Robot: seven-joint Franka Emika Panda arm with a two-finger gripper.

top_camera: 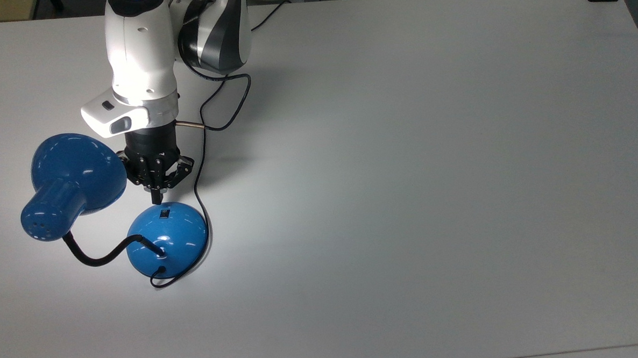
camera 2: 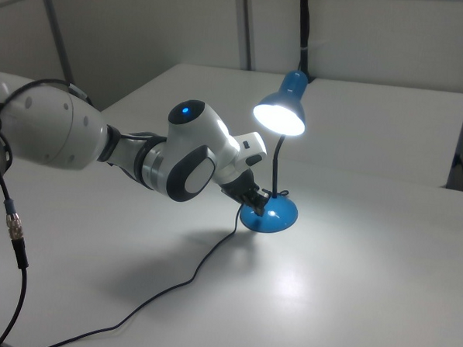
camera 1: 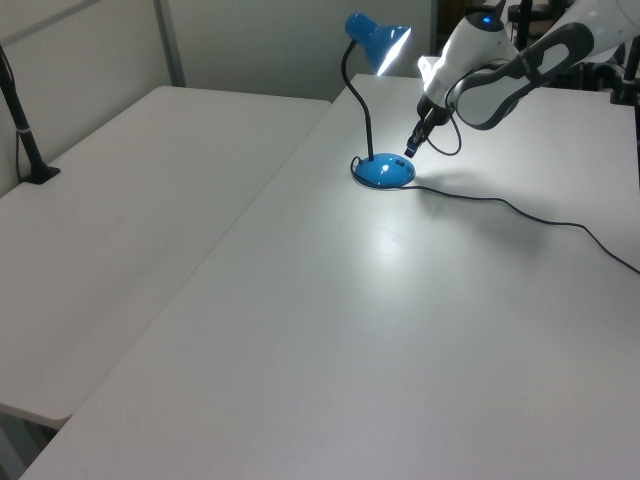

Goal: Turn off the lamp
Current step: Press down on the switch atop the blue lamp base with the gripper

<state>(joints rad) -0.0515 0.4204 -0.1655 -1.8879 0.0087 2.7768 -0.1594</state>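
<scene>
Lamp (top_camera: 166, 238) is lit, sitting near the tabletop (top_camera: 403, 143) edge on the top view's left. Tool (top_camera: 156, 197) is clenched on nothing, tip just above the base's black switch (top_camera: 164, 213). Risks: the tip slides off the glossy dome, or an off-centre push shoves the base along. The cord (top_camera: 200, 173) runs close beside the tool and could snag.
</scene>
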